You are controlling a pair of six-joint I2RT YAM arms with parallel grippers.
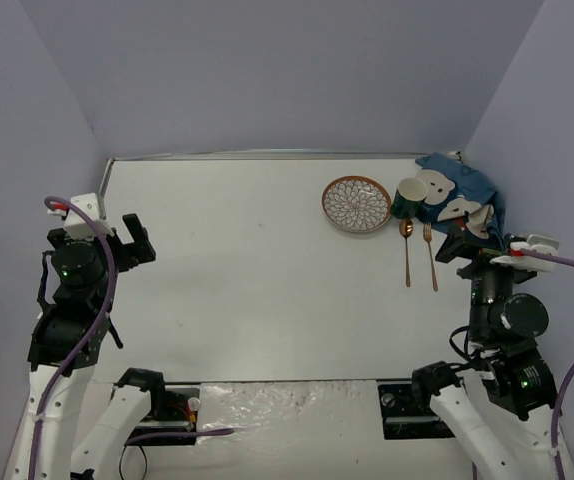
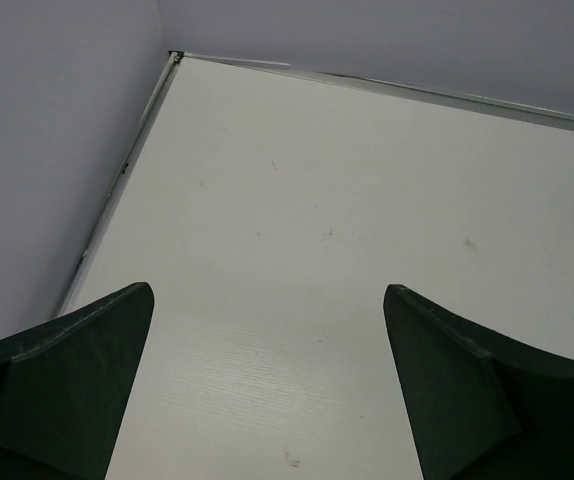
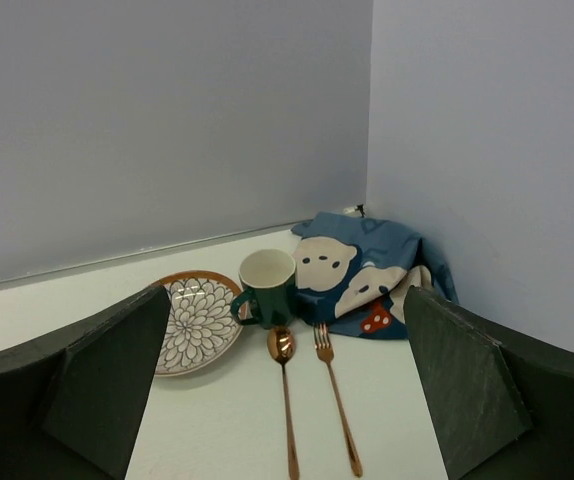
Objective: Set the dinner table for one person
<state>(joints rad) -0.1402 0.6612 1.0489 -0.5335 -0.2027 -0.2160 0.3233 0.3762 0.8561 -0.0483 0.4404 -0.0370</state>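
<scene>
The large, flat, white, matte rectangular tabletop runs from the arm bases to the far wall. It is fixed and rigid, a surface to lay things on rather than lift, and its smooth face looks likely to let crockery slide if nudged. The left pincer hovers over the bare left side, jaws spread wide and holding nothing. The right pincer, also released and empty, faces the setting bunched in the far right corner.

There a round ceramic plate with a white petal pattern and orange rim lies flat. Just right of it a dark green mug with a white inside stands upright, handle towards the plate. Beside the mug a crumpled blue cloth printed with white bear faces slumps against the right wall. A slim copper-coloured spoon and a matching fork lie side by side nearer than the mug, handles pointing towards the arms.

Plate and mug appear breakable and are best taken by rim or handle. The thin cutlery is probably awkward to pinch, and the soft cloth would need spreading. Mug and cutlery stand beside the cloth.
</scene>
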